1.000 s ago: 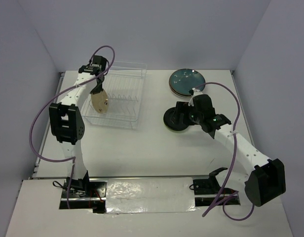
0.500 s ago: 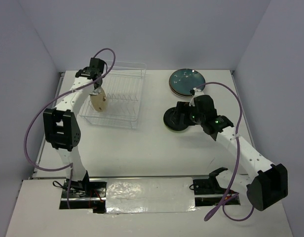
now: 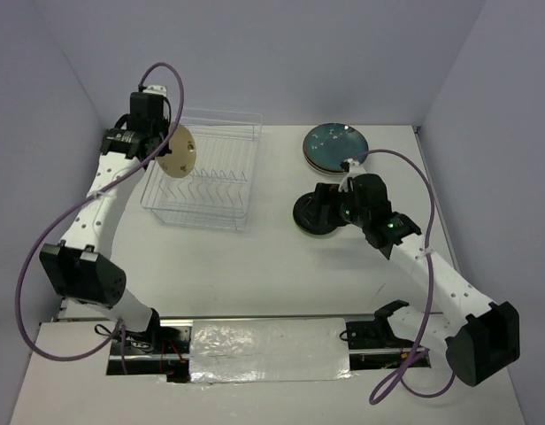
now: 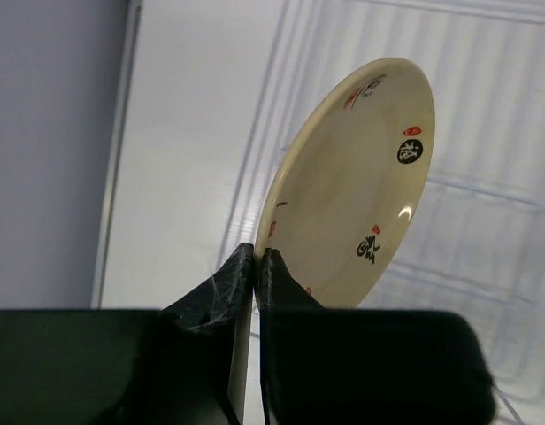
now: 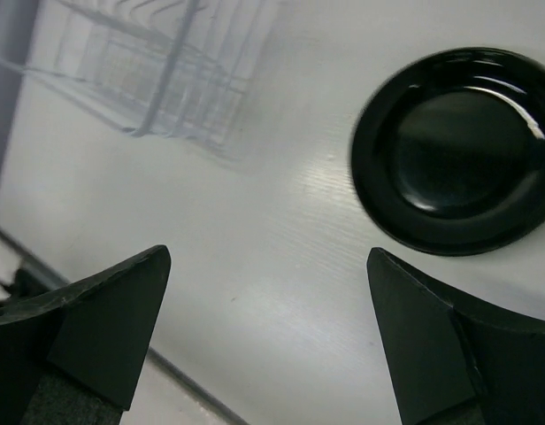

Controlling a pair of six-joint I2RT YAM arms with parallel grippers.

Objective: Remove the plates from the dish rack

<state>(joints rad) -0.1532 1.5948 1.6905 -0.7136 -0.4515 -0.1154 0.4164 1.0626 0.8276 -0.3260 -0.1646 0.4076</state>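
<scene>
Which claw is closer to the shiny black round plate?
Right. The right gripper hangs open well above the black plate; the left gripper is far off at the clear wire dish rack, pinching a small tan plate.

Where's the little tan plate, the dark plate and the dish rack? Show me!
tan plate (image 4: pixel 356 186), left wrist view, middle of its face.
dark plate (image 5: pixel 454 150), right wrist view, its shiny centre.
dish rack (image 3: pixel 221 173), top view, bare tines inside.

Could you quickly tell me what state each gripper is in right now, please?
Left gripper: shut on the tan plate.
Right gripper: open, holding nothing.
</scene>
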